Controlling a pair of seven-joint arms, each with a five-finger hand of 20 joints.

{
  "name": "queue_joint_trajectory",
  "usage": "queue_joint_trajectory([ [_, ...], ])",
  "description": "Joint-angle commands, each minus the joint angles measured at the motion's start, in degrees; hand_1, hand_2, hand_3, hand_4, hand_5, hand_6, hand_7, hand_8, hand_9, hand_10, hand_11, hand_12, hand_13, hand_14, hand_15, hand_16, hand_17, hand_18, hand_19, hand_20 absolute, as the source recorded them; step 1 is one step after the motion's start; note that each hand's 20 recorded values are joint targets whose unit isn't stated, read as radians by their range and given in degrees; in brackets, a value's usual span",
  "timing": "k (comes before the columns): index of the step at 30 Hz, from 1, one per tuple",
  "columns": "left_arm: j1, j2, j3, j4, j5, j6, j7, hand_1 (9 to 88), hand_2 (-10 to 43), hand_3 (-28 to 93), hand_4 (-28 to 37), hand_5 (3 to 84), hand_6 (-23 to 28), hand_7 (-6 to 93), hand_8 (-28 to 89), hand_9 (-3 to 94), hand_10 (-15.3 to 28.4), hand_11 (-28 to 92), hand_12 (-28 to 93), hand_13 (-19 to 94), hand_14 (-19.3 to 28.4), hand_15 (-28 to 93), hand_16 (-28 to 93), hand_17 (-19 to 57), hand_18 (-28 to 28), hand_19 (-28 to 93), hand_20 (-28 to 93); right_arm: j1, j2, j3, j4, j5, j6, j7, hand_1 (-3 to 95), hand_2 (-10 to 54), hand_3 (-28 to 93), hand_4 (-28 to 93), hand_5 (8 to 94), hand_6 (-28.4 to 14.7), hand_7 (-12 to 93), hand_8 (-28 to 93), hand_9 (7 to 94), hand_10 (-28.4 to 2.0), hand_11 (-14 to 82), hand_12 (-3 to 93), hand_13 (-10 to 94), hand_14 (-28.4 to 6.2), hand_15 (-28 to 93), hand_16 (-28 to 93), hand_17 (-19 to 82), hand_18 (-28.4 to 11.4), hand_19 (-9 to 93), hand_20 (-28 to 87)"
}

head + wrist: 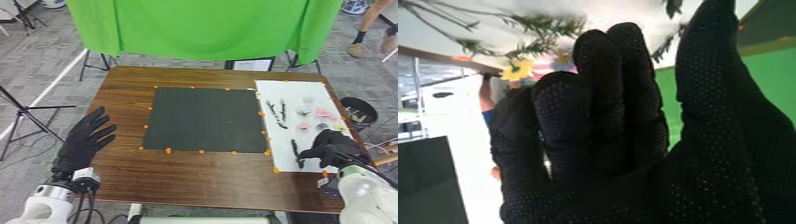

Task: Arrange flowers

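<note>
A brown wooden table (204,177) with smooth grain stands on grey carpet (58,75), before a hanging green cloth (204,25). The right hand (336,149), in black fabric glove with tiny pale dots, is over the near part of a white flat sheet (298,161). It is partly open: fingers bent, thumb near them. The left hand (82,142) is over the left side of the table, its fingers straight and a little spread.

Just beside the right hand, on its left, lies a thin dark green stem (296,148), its long axis going away from the robot, the far end slightly to the left. Whether they touch, I cannot tell. Two more leafy stems, one (274,114) slanting and one (283,110) nearly straight away, lie ahead of this hand and to the left. Between these and the sheet's right border, ahead of the hand, are soft, rounded pink flowers (322,113), a whitish flower (304,109) and, nearer, a yellow flower (516,70). A black rectangular mat (207,120) lies between the two hands, farther forward.
</note>
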Motion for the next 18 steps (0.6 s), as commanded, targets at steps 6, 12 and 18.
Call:
queue_joint_trajectory([
  [6, 0.2, 0.11, -0.31, 0.04, -0.13, 0.40, -0.61, 28.2, -6.6, 68, -28.0, 23.9, 3.0, 22.3, -12, 18.6, 11.1, 23, 16, 17, 15.6, 33, 0, -9.4, 22.9, 40, 8, 2.4, -0.2, -3.5, 1.8, 1.8, -5.4, 2.0, 36.5, -9.5, 29, -28, 66.4, -0.4, 34, -16, 71.5, -11.3, 45.7, 34.0, 65, -11.2, 76, 31, 34, -20.9, 93, 48],
  [12, -0.1, 0.24, -0.05, 0.22, -0.26, 0.53, -0.58, 28.2, -6.6, 68, -28.1, 24.1, 3.0, 22.3, -12, 18.7, 11.1, 24, 16, 17, 15.9, 34, 0, -9.5, 22.9, 41, 8, 4.1, 0.4, -7.1, 3.4, -0.5, -11.0, 3.8, 37.4, -9.5, 29, -28, 66.3, -0.6, 34, -16, 71.3, -11.5, 45.0, 34.4, 64, -11.5, 76, 31, 34, -21.0, 93, 48],
  [18, 0.0, 0.05, 0.07, 0.18, -0.21, 0.47, -0.72, 28.1, -6.5, 68, -28.1, 24.2, 3.0, 22.3, -12, 18.9, 11.1, 24, 16, 17, 15.8, 34, 0, -9.5, 22.9, 41, 8, 5.4, -0.2, -11.1, 5.2, -0.9, -15.0, 5.3, 35.7, -9.5, 65, -28, 66.8, 2.0, 45, -17, 72.2, -10.2, 51.8, 37.4, 66, -9.7, 78, 31, 36, -20.2, 93, 49],
])
